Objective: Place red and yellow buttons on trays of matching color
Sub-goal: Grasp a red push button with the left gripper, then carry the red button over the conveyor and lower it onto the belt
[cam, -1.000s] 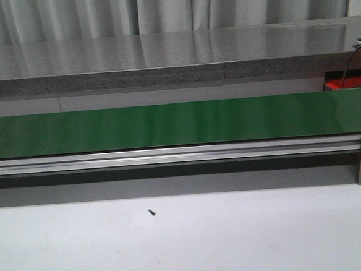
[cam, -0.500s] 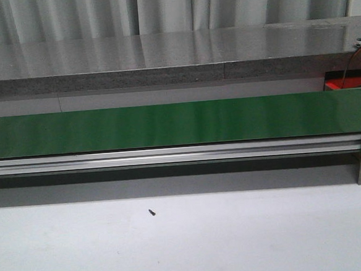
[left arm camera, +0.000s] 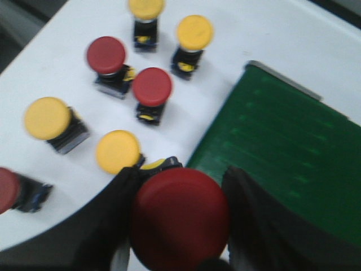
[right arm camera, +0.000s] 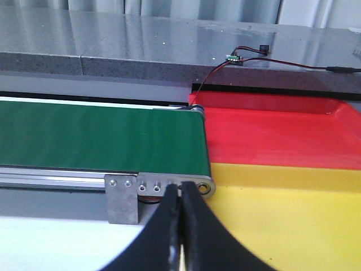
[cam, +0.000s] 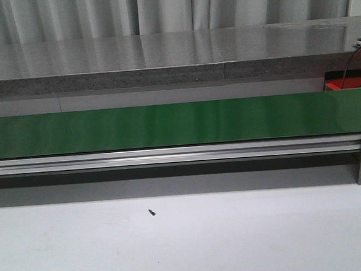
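Only the ends of the two arms show, each in its own wrist view. The left hand (left arm camera: 179, 223) has two black fingers (left arm camera: 121, 217) — broad, matte, blurred at the edges — that widen toward the camera into a dark mass. The right hand (right arm camera: 180, 226) is also black: two slim fingers (right arm camera: 166, 226) with smooth, faintly glossy faces, tapering to narrow tips and flaring out toward the base. No cables, screws or markings can be made out on either.
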